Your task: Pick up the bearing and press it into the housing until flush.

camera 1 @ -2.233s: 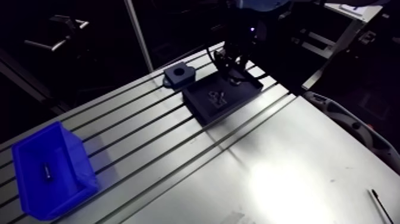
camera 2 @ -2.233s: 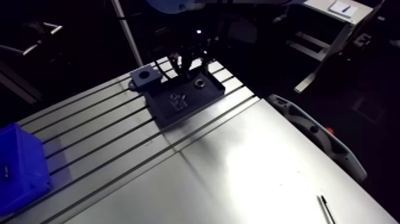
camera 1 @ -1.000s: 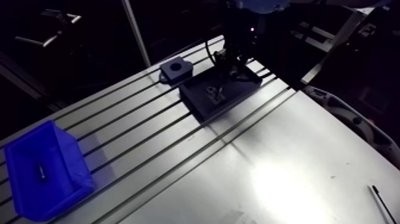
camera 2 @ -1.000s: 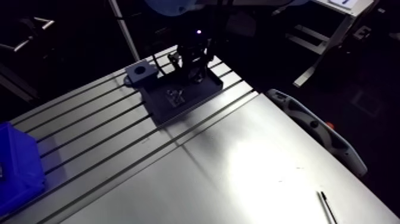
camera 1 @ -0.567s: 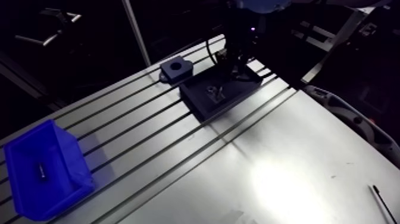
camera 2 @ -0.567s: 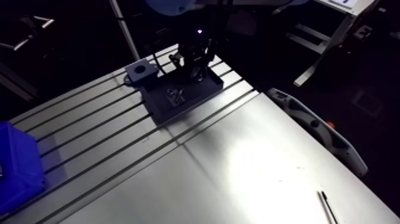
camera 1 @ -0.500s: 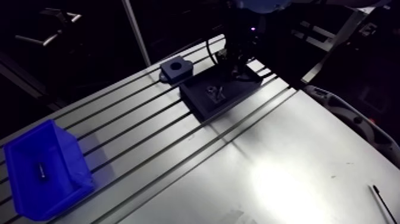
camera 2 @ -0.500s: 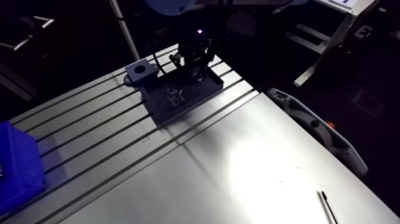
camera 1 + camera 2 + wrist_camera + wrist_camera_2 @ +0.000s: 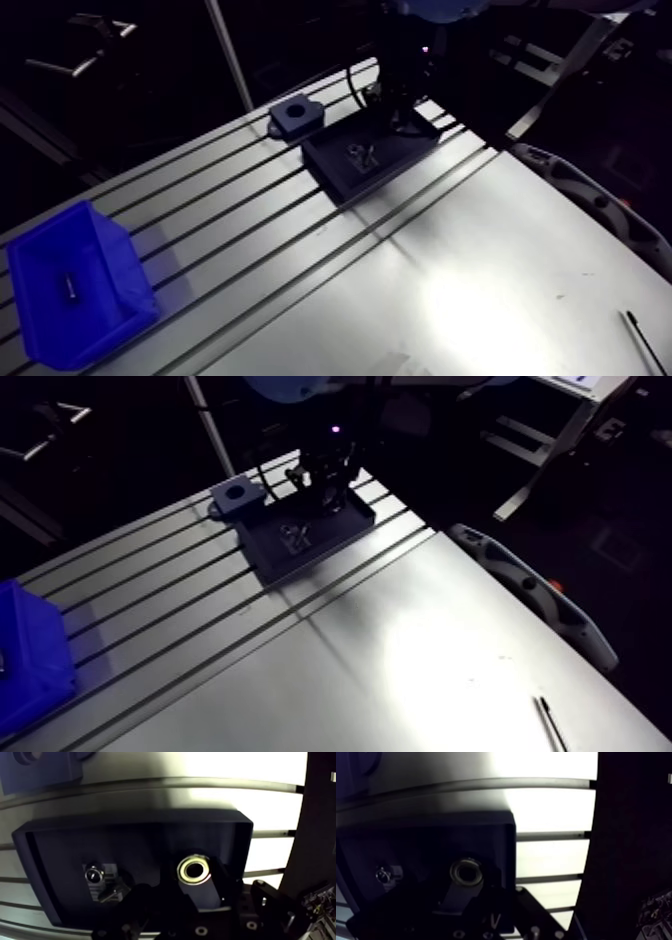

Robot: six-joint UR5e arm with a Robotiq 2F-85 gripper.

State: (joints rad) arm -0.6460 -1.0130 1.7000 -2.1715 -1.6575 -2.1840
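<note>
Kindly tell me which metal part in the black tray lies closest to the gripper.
The ring-shaped bearing, directly ahead of the gripper; the other shiny part lies off to one side.

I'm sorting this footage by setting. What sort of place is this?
Probably a robot assembly workbench in a lab or workshop: a slotted aluminium table, a black parts tray holding a bearing, and a blue storage bin set on the table.
</note>
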